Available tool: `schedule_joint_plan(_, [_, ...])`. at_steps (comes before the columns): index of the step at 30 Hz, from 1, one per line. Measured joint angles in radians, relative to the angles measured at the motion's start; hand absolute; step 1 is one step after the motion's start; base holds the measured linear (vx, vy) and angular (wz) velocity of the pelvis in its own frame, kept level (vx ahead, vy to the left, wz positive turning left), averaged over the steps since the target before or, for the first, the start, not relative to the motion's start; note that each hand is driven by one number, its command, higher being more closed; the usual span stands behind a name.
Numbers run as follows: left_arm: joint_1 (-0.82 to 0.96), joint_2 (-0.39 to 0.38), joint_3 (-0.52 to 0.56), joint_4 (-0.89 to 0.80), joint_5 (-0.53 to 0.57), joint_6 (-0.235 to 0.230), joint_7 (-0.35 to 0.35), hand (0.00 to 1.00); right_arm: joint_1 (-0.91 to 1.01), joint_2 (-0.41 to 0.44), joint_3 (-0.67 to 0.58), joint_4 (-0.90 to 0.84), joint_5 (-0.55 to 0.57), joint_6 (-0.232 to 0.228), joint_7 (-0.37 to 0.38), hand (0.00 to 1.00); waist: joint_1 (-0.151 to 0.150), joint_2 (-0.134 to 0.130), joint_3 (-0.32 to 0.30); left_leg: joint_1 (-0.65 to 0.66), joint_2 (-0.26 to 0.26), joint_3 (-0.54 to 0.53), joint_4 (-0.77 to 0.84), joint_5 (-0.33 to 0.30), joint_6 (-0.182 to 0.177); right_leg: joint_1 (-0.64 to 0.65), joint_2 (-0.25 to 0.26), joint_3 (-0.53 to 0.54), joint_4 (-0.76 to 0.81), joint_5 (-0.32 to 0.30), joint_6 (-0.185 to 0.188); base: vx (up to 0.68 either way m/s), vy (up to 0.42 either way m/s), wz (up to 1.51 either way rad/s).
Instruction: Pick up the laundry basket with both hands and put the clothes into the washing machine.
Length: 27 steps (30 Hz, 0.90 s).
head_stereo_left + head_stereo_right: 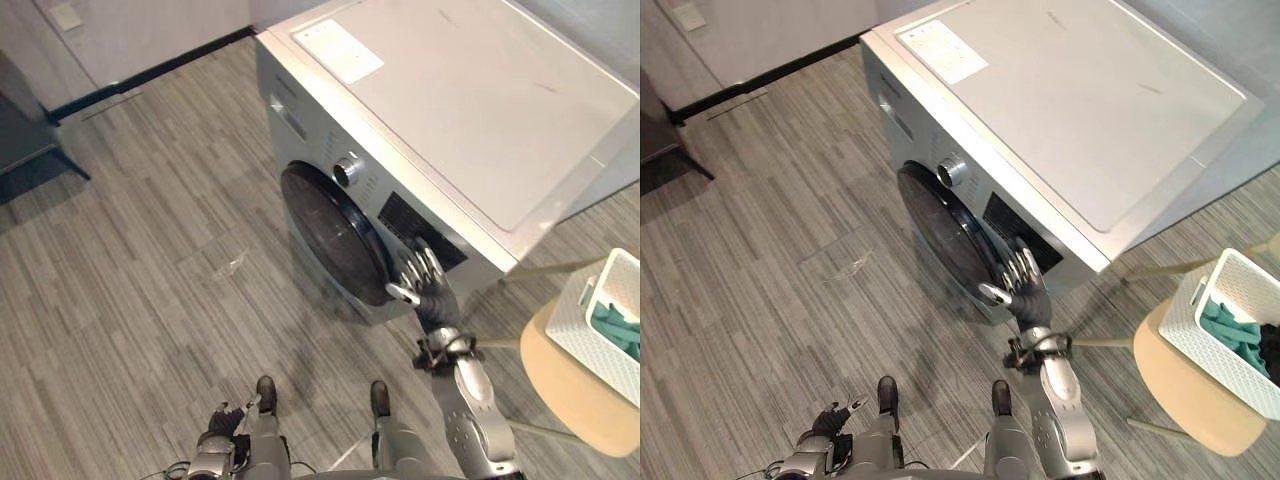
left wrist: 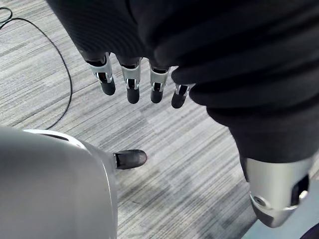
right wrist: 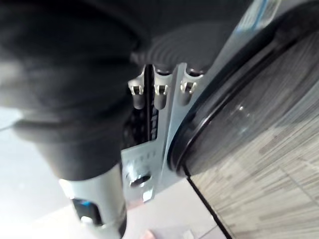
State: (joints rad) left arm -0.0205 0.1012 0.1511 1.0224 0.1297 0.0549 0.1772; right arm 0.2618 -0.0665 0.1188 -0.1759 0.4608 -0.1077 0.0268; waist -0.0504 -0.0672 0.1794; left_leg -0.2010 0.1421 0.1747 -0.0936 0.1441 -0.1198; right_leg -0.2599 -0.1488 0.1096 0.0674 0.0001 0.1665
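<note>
Washer stands with door shut. Stool at 4 o'clock carries basket, clothes inside, not yet lifted. Right hand, fingers straight, is at the door's 4 o'clock edge. Left hand hangs relaxed, empty. Judgement: task barely begun.

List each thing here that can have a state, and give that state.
washing machine door: shut.
laundry basket: on the tan stool, not held.
clothes: in the basket.
right robot hand: open, fingers straight, at the front panel beside the door's rim, holding nothing.
left robot hand: open, fingers relaxed, hanging down, holding nothing.
</note>
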Motion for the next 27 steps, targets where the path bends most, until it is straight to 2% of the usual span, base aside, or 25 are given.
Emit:
schedule_joint_plan(4, [-0.004,0.001,-0.056,0.0,0.003,-0.001,-0.001,0.0,-0.024,0.0,-0.003,0.109,-0.001,0.013,-0.001,0.0,-0.001,0.011,0.007,-0.014,0.0,-0.007,0.0,0.0,0.0,-0.007,0.0,-0.007,-0.005,0.005,0.003,-0.01,-0.011,0.04])
schedule_joint_plan(6, [-0.018,0.001,-0.101,-0.003,0.03,-0.002,0.0,0.0,-0.118,-0.012,-0.001,0.194,-0.06,0.021,-0.007,0.0,0.002,0.028,0.024,-0.032,-0.003,-0.029,0.0,0.003,0.002,-0.01,-0.004,-0.027,-0.005,0.005,0.003,-0.01,-0.009,0.25])
schedule_joint_plan(8, [-0.044,0.0,-0.124,-0.018,0.032,-0.015,0.004,0.0,-0.277,-0.044,-0.003,0.291,-0.154,0.02,-0.053,0.0,0.011,0.04,0.065,-0.045,-0.008,-0.038,0.0,0.013,0.007,-0.018,-0.009,-0.031,-0.003,0.011,0.006,-0.06,0.011,0.19])
schedule_joint_plan(10, [-0.066,0.0,-0.149,-0.043,0.029,-0.024,0.021,0.0,-0.439,-0.076,-0.018,0.4,-0.226,0.019,-0.111,0.0,0.012,0.058,0.097,-0.08,-0.013,-0.05,0.0,0.031,0.01,-0.046,-0.013,-0.036,-0.004,0.024,0.008,-0.07,0.017,0.18])
schedule_joint_plan(12, [-0.091,-0.003,-0.172,-0.08,0.006,-0.034,0.04,0.0,-0.602,-0.114,-0.043,0.528,-0.275,0.023,-0.159,0.0,0.018,0.086,0.157,-0.098,-0.019,-0.076,0.0,0.048,0.014,-0.046,-0.02,-0.06,-0.004,0.028,0.011,-0.07,0.024,0.3])
schedule_joint_plan(14, [-0.091,-0.004,-0.196,-0.1,-0.018,-0.043,0.047,0.0,-0.662,-0.119,-0.056,0.62,-0.275,0.034,-0.192,0.0,0.022,0.104,0.182,-0.108,-0.024,-0.089,0.0,0.054,0.016,-0.048,-0.025,-0.073,-0.003,0.029,0.014,-0.04,0.021,0.25])
schedule_joint_plan(16, [-0.095,-0.018,-0.227,-0.118,-0.055,-0.047,0.049,0.0,-0.732,-0.144,-0.071,0.676,-0.274,0.059,-0.213,0.0,0.043,0.133,0.21,-0.12,-0.031,-0.098,0.0,0.063,0.021,-0.055,-0.031,-0.079,0.001,0.033,0.016,-0.04,0.025,0.15])
schedule_joint_plan(18, [-0.095,-0.029,-0.232,-0.125,-0.081,-0.057,0.056,0.0,-0.784,-0.151,-0.068,0.673,-0.274,0.066,-0.219,0.0,0.048,0.149,0.237,-0.126,-0.035,-0.104,0.0,0.07,0.024,-0.058,-0.034,-0.082,0.004,0.037,0.019,-0.07,0.023,0.07])
schedule_joint_plan(20, [-0.095,-0.027,-0.233,-0.118,-0.083,-0.058,0.067,0.0,-0.791,-0.151,-0.067,0.655,-0.274,0.066,-0.229,0.0,0.041,0.147,0.247,-0.133,-0.035,-0.111,0.0,0.073,0.026,-0.062,-0.033,-0.085,0.005,0.041,0.02,-0.09,0.015,0.07])
schedule_joint_plan(23, [-0.114,-0.031,-0.252,-0.117,-0.099,-0.059,0.074,0.0,-0.816,-0.123,-0.056,0.596,-0.273,0.07,-0.292,0.0,0.043,0.153,0.253,-0.157,-0.034,-0.114,0.0,0.075,0.021,-0.093,-0.032,-0.083,0.02,0.045,0.021,-0.09,0.007,0.02])
schedule_joint_plan(26, [-0.115,-0.03,-0.248,-0.097,-0.1,-0.059,0.087,0.0,-0.754,-0.097,0.046,0.367,-0.273,0.041,-0.31,0.0,0.045,0.146,0.265,-0.156,-0.029,-0.116,0.0,0.077,0.018,-0.091,-0.03,-0.083,0.021,0.046,0.02,-0.04,-0.016,-0.01])
schedule_joint_plan(27, [-0.115,-0.03,-0.231,-0.086,-0.1,-0.056,0.088,0.0,-0.72,-0.089,0.093,0.299,-0.272,0.015,-0.309,0.0,0.044,0.143,0.264,-0.151,-0.022,-0.116,0.0,0.077,0.018,-0.088,-0.027,-0.084,0.021,0.046,0.019,0.01,-0.042,-0.01])
